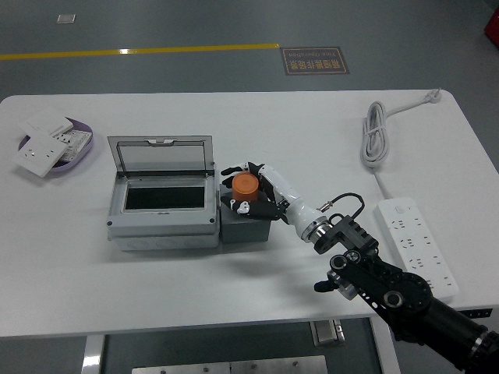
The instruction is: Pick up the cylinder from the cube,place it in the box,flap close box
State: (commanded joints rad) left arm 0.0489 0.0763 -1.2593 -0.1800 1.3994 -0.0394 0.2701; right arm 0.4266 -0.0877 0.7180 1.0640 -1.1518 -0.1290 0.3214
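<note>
An orange cylinder (245, 185) stands on a dark grey cube (245, 226) just right of the grey box (162, 232). The box lid (161, 156) stands open, tilted up at the back, and the inside looks dark and empty. My right hand (251, 191) reaches in from the lower right, with its white and black fingers (240, 207) curled around the cylinder, which still rests on the cube. The left arm is out of view.
A purple tray (81, 145) with white switch plates (40, 152) sits at the far left. A white power strip (417, 245) and its coiled cord (376, 132) lie at the right. The table's near edge runs below my right arm.
</note>
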